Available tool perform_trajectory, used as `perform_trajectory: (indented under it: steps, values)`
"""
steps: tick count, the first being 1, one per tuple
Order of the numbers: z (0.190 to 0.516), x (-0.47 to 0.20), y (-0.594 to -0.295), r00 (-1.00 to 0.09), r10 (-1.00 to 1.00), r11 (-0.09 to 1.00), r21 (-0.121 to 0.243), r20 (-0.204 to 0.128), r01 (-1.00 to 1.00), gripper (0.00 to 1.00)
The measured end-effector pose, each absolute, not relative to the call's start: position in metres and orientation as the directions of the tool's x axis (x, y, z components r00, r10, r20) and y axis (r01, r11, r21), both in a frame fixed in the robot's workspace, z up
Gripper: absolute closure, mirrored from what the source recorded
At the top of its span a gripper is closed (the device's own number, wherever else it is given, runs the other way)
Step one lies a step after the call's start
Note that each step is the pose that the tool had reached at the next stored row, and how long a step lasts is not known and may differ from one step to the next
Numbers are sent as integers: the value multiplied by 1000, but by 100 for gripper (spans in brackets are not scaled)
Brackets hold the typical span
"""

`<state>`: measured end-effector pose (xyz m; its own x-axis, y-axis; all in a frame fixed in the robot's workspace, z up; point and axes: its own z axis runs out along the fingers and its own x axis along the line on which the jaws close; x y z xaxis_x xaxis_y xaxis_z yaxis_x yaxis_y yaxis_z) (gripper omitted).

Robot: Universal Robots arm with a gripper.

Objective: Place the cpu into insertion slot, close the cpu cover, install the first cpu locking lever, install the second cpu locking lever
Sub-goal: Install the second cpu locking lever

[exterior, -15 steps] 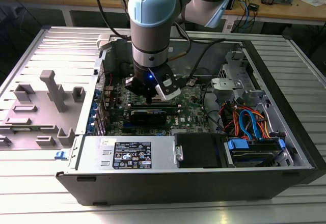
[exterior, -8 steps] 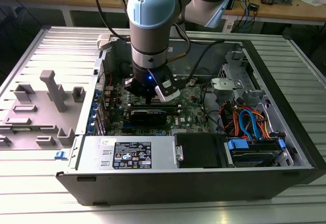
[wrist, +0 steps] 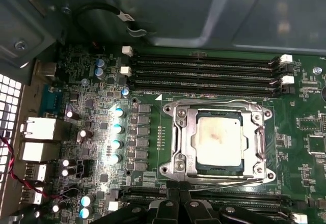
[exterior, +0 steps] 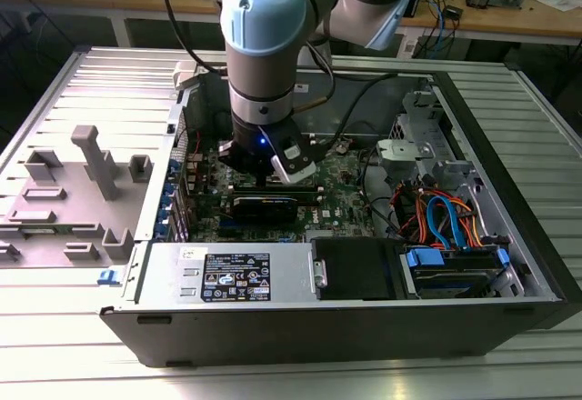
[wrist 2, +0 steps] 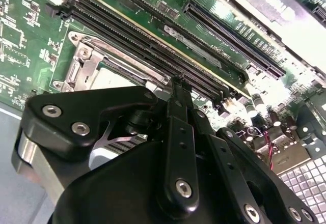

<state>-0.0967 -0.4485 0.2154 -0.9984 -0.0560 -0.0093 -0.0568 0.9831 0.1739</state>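
Cpu (wrist: 220, 140): silver-grey square with a faint stain on its top, seated flat in the slot (wrist: 186, 141) on the green motherboard (wrist: 305, 114); seen also in the second wrist view (wrist 2: 109, 79), partly hidden behind the pincer's black linkage. Cover (wrist: 260, 145): silver frame lying down around the cpu, its window showing the chip's top. Thin wire levers (wrist: 214, 103) running along the socket's edges, one on the side toward the memory slots, one on the side toward the pincer; whether latched cannot be told. Long black memory slots (wrist: 204, 74) with white end clips just beside the socket, more of them (wrist 2: 137, 30) in the second wrist view. Rows of small capacitors (wrist: 117, 128) and grey chokes near the socket, on the side toward the rear ports (wrist: 43, 130).

Pincer (wrist 2: 177, 84): black fingers pressed together, holding nothing, tips poised just over the socket's edge; in the first wrist view (wrist: 178, 196) at the socket's rim, contact with the lever not discernible. In the exterior view, pincer (exterior: 273, 180) lowered into the open computer case (exterior: 473, 300), under the grey-and-blue arm (exterior: 264, 27). Case lying on its side on a ribbed metal worktop (exterior: 55, 327); power supply (exterior: 227, 277) along its near wall, orange and blue cables (exterior: 446, 218) toward the exterior view's right. Grey fixture blocks (exterior: 91, 159) on the worktop at the exterior view's left.
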Motion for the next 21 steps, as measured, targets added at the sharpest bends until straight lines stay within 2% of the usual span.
perform_trajectory:
  steps: [21]
  values:
    - [204,-104,-449,-998,-56,976,213,-4,-55,89]
